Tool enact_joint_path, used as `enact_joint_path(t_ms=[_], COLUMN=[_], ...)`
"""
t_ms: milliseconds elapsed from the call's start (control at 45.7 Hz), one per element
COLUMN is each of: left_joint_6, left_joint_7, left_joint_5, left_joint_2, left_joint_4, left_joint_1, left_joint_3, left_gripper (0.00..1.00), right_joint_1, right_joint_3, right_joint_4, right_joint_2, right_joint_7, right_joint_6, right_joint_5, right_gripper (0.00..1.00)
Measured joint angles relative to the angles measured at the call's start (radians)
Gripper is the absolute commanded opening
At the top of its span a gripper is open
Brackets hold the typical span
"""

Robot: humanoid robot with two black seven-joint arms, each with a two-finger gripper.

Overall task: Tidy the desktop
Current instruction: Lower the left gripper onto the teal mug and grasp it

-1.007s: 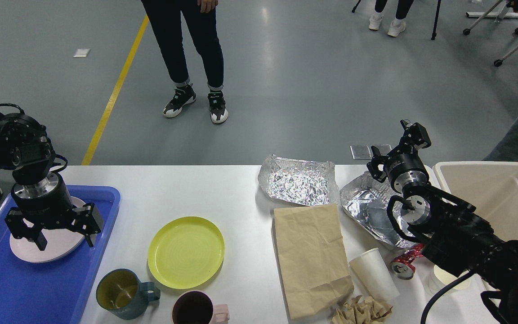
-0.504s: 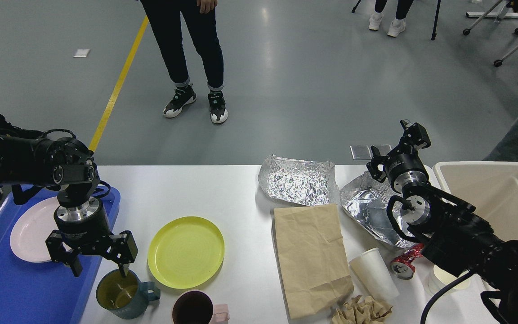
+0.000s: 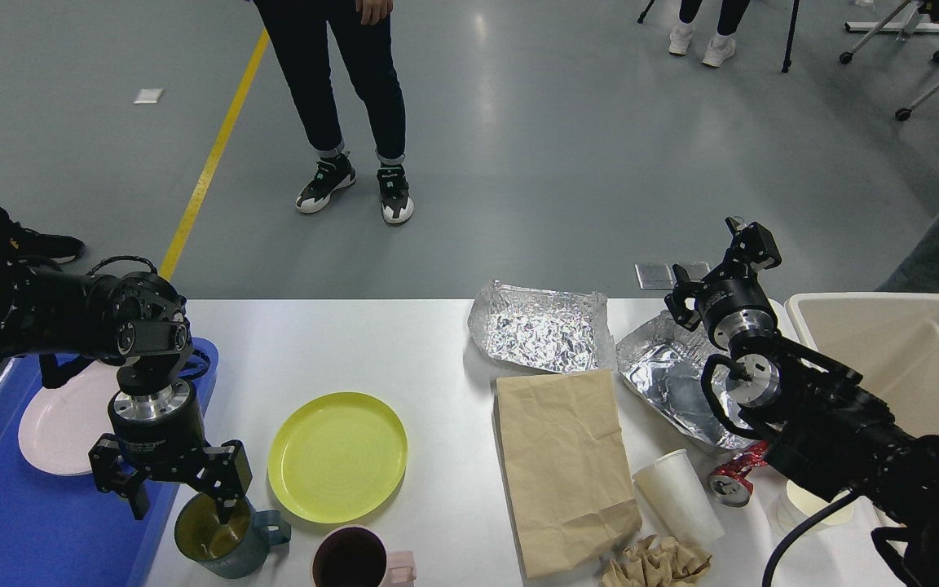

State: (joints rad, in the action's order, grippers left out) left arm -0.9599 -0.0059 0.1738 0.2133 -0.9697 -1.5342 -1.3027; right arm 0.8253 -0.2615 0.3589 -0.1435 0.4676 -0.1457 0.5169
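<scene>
Two plates: one yellow (image 3: 337, 456) just right of the left pincer (image 3: 180, 505), one pale pink (image 3: 58, 424) to its left. Two mugs: one teal (image 3: 221, 538) under that pincer, one pink (image 3: 359, 561) to its lower right. Two foil sheets (image 3: 539, 328) (image 3: 669, 371) below the right pincer (image 3: 718, 265). One brown paper bag (image 3: 563, 465). One white paper cup (image 3: 677, 497). One crushed red can (image 3: 732, 477).

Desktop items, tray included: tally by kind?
Plates: 2, yellow, white
Mugs: 2, teal, pink
Foil sheets: 2
Paper bag: 1
Paper cup: 1
Crushed can: 1
Crumpled paper: 1
Round cream-white item: 1
Total: 11
</scene>
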Motion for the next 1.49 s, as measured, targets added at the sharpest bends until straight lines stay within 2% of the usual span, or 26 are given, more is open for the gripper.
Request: enact_joint_path(t_ms=[175,285,832,920,1095,1270,1380,1489], left_joint_6=[0.0,0.0,0.0,0.0,0.0,0.0,0.0,0.0], left_joint_7=[0.035,0.053,0.055,0.054,0.053,0.05,0.05,0.051], left_joint_5=[0.001,0.001,-0.002,-0.002,-0.002,-0.004,-0.006,-0.006], left_joint_2=[-0.003,-0.02,-0.064,-0.065,-0.066,-0.073,-0.08,-0.083], left_joint_4=[0.018,0.078,0.14,0.14,0.14,0.139,0.138,0.136], left_joint_1=[0.023,0.053,0.114,0.117,0.122,0.129,0.141,0.143], left_joint_3=[-0.001,0.0,0.029,0.029,0.031,0.031,0.03,0.029], left_gripper=[0.95,0.92,0.63,0.55,0.27,0.07,0.01,0.0], right_joint_1=[0.0,0.0,0.0,0.0,0.0,0.0,0.0,0.0], right_joint_3=[0.0,0.0,0.0,0.0,0.0,0.0,0.0,0.0], right_joint_4=[0.0,0.0,0.0,0.0,0.0,0.0,0.0,0.0], right_joint_2=[0.0,0.0,0.0,0.0,0.0,0.0,0.001,0.0], right_joint_7=[0.0,0.0,0.0,0.0,0.0,0.0,0.0,0.0], right_joint_6=[0.0,0.0,0.0,0.0,0.0,0.0,0.0,0.0], right_joint_5=[0.0,0.0,0.0,0.0,0.0,0.0,0.0,0.0], right_gripper=[1.0,1.0,1.0,1.0,1.0,1.0,1.0,1.0])
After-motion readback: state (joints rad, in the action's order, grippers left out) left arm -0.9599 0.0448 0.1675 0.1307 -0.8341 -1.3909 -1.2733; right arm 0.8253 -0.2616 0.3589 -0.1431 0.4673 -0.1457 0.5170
